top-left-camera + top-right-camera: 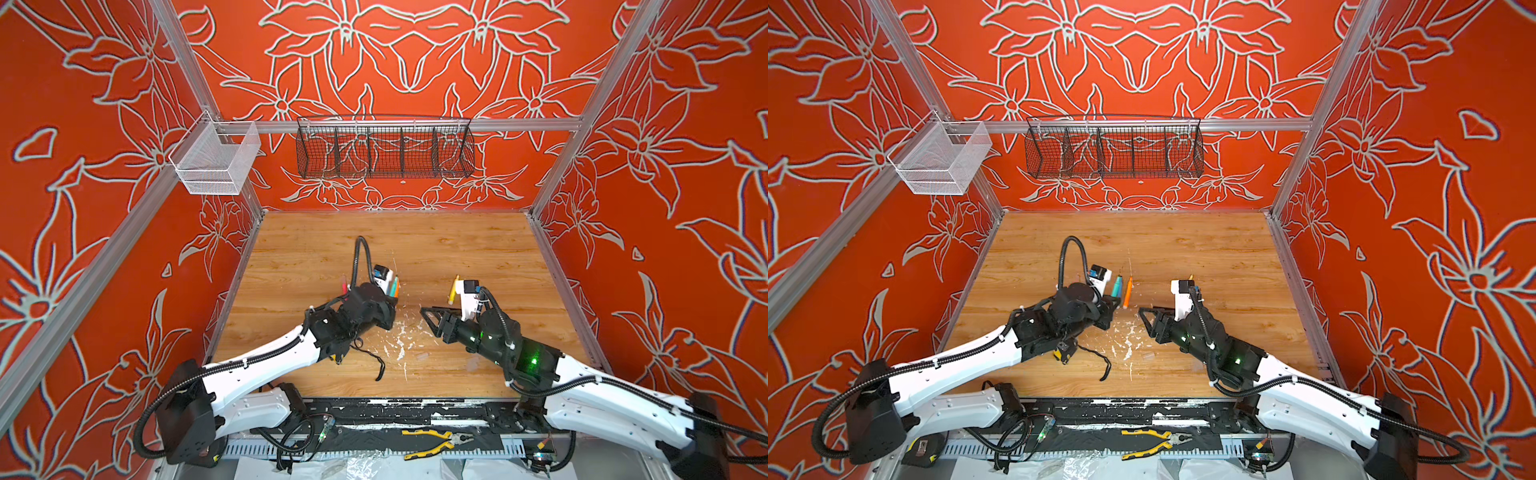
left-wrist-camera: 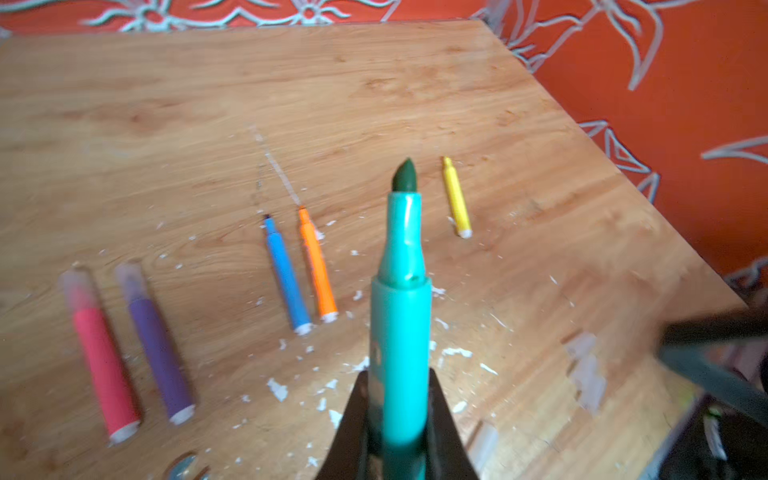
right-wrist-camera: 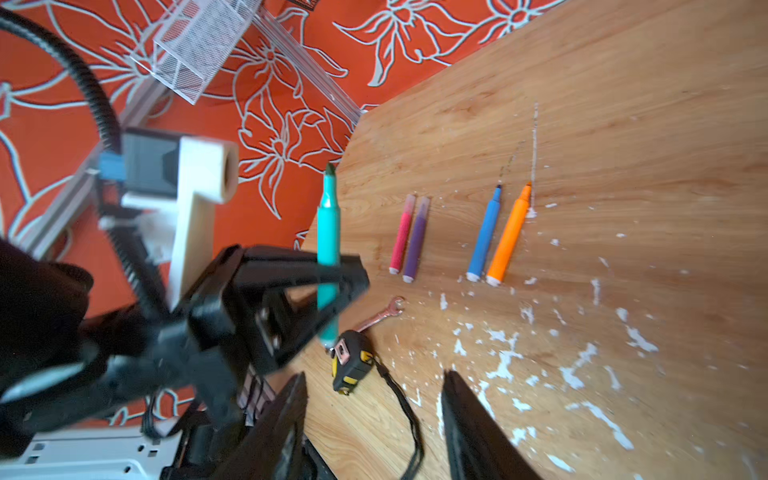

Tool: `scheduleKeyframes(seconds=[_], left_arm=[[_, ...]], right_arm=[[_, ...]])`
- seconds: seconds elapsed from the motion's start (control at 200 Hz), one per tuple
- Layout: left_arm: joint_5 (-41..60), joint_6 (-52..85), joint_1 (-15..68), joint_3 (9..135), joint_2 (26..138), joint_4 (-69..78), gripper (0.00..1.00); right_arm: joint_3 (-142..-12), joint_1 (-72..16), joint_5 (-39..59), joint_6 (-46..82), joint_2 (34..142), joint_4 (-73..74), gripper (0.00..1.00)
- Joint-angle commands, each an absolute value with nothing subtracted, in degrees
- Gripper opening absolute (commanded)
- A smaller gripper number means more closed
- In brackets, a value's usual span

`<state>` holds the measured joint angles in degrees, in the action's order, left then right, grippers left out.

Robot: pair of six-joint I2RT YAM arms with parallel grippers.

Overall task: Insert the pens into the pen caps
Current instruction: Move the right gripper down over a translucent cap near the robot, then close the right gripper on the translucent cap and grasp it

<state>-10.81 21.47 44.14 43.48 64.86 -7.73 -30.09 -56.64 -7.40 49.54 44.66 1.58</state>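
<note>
My left gripper (image 2: 399, 415) is shut on the teal green pen (image 2: 401, 311), which points away from the wrist with its dark tip bare; the right wrist view shows that pen (image 3: 328, 232) held above the table. The pink pen (image 2: 104, 361) and purple pen (image 2: 160, 357) lie side by side, each with a clear pen cap (image 2: 77, 286) over its tip. Blue (image 2: 286, 274), orange (image 2: 318, 266) and yellow (image 2: 456, 197) pens lie uncapped. Two loose clear caps (image 2: 588, 370) (image 2: 484, 442) lie on the wood. My right gripper (image 3: 374, 376) is open and empty, close to the left gripper (image 1: 1111, 305).
A small wrench (image 3: 380, 316) and a black-and-yellow tape measure (image 3: 351, 365) with its strap lie under the left arm. White paint flecks (image 1: 1127, 345) dot the wooden table (image 1: 457, 241). Wire baskets (image 1: 384, 147) hang on the back rail; pliers (image 1: 432, 442) lie at the front.
</note>
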Motion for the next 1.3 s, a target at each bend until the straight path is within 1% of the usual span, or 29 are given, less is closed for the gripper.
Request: scheduleKeyframes(seconds=[0.0, 0.08, 0.185, 0.375, 0.45, 0.515, 0.831, 1.086, 1.111, 1.291], left_arm=[[-10.7, 25.3, 39.7, 40.7, 62.5, -9.6, 0.0], [-12.9, 24.4, 39.2, 39.9, 61.9, -9.8, 0.0], [-12.8, 23.5, 39.0, 39.6, 61.5, -9.2, 0.0], [-11.9, 23.8, 38.9, 39.1, 61.5, -8.5, 0.0], [-11.8, 23.9, 38.9, 39.0, 61.5, -8.5, 0.0], [-11.8, 24.0, 38.9, 39.1, 61.3, -8.9, 0.0], [-11.8, 24.2, 38.9, 38.2, 58.2, -9.7, 0.0], [-12.5, 24.2, 38.9, 38.0, 57.0, -11.1, 0.0], [-12.5, 24.2, 38.9, 37.8, 55.1, -11.1, 0.0], [-13.0, 24.2, 39.0, 37.4, 54.5, -10.9, 0.0]], right_arm=[[-32.4, -57.6, -9.1, 48.0, 45.4, -14.4, 0.52], [-33.7, -58.3, -8.0, 48.1, 49.2, -19.8, 0.45], [-34.8, -60.0, -4.8, 48.0, 56.1, -23.0, 0.33], [-36.1, -65.5, -5.9, 48.9, 66.8, -24.7, 0.24], [-36.4, -66.1, -5.6, 49.0, 69.2, -25.2, 0.2], [-36.1, -66.7, -5.5, 49.3, 70.5, -24.8, 0.17], [-34.0, -67.3, -7.8, 50.5, 74.6, -21.5, 0.16], [-38.4, -67.0, -13.0, 50.3, 83.2, -23.0, 0.13], [-38.8, -67.0, -13.5, 50.2, 83.9, -23.1, 0.13], [-41.5, -66.1, -17.1, 49.8, 87.0, -24.8, 0.12]])
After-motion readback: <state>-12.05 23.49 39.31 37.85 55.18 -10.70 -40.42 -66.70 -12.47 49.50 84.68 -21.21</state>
